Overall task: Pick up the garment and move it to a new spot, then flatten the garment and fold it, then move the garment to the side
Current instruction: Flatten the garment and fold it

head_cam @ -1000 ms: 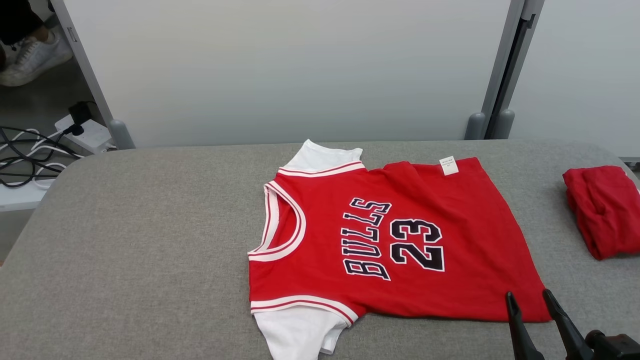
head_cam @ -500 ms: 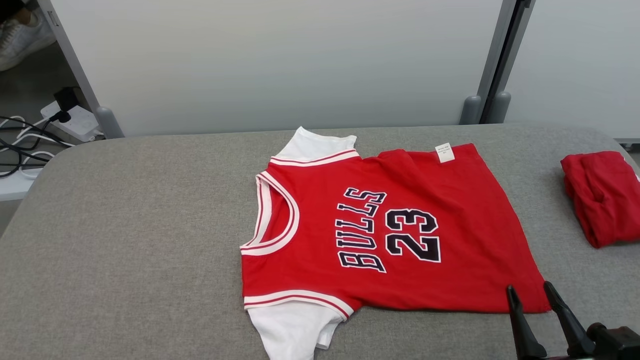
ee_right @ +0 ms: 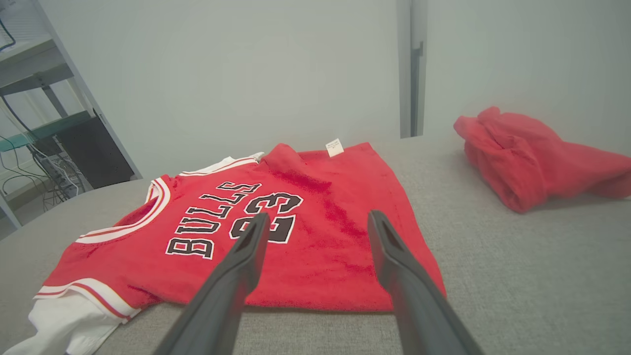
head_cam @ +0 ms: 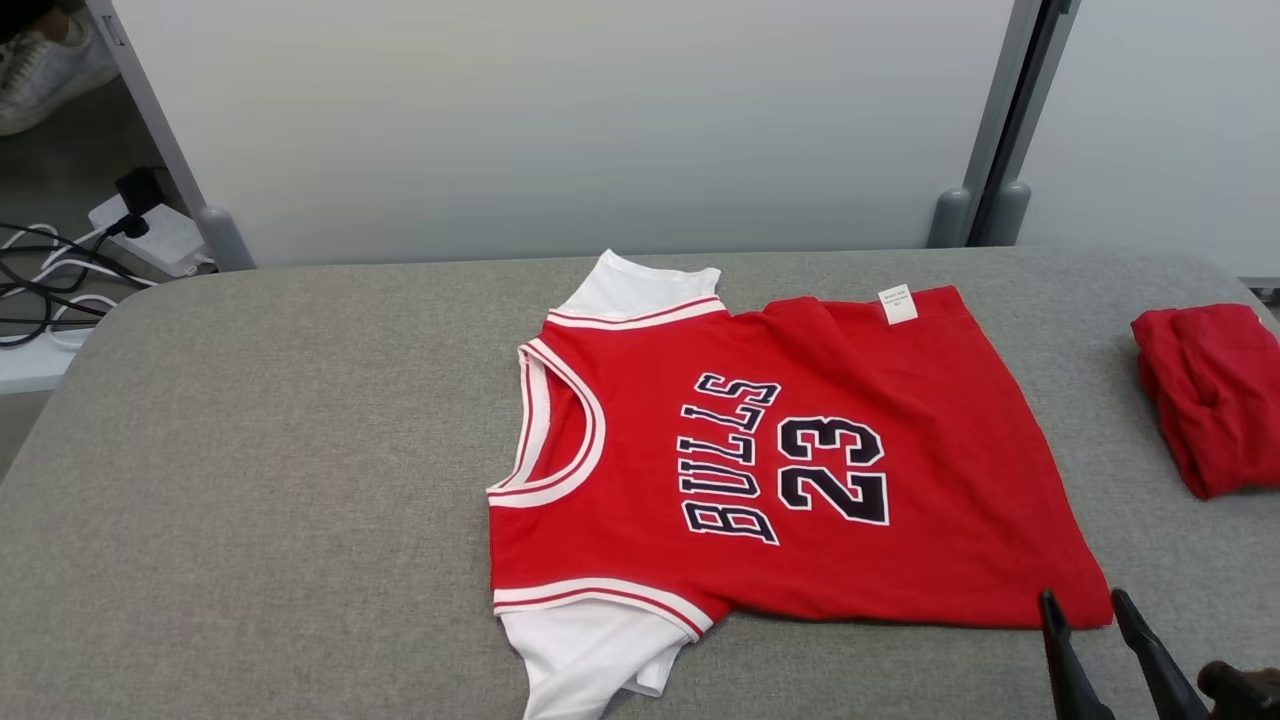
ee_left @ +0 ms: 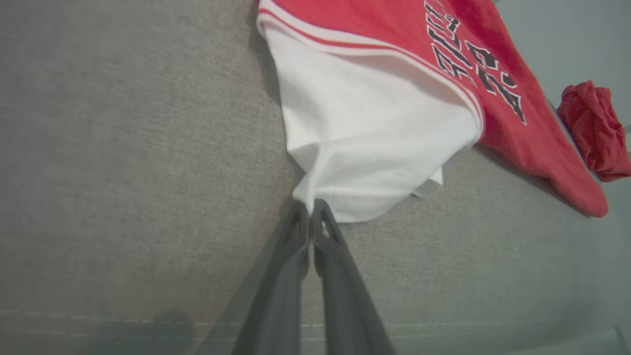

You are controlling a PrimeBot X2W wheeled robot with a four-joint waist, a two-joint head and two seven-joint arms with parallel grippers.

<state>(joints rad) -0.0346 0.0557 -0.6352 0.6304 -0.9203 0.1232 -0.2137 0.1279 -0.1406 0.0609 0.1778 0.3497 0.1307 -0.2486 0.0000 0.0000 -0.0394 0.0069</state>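
Head view, upper left corner: a person's shoe on the floor, with a power strip and cables below it, all off the worktop. Pale panels stand behind the worktop's far edge. Jersey lies flat on the grey worktop, from centre to right of centre. It is front up, neck opening toward frame left, hem toward frame right, "BULLS 23" print reading sideways. White upper sleeve sticks out at the jersey's top edge. White lower sleeve sticks out at its bottom edge and runs off the bottom of the frame. Left wrist view: left tool is clenched, fingers pressed together, tips right at the hem corner of the lower sleeve. The cloth draws to a point between the tips, so it reads as pinched. Back in head view, a small white label sits at the jersey's upper right corner, with a wrinkle just left of it. Right tool is at lower right, released, fingers spread with nothing between them. Its tips are at the jersey's lower right hem corner; cannot tell if they touch the cloth. In the right wrist view its fingers overlap the hem from the near side. A bundled red cloth sits at the far right edge, apart from the jersey.
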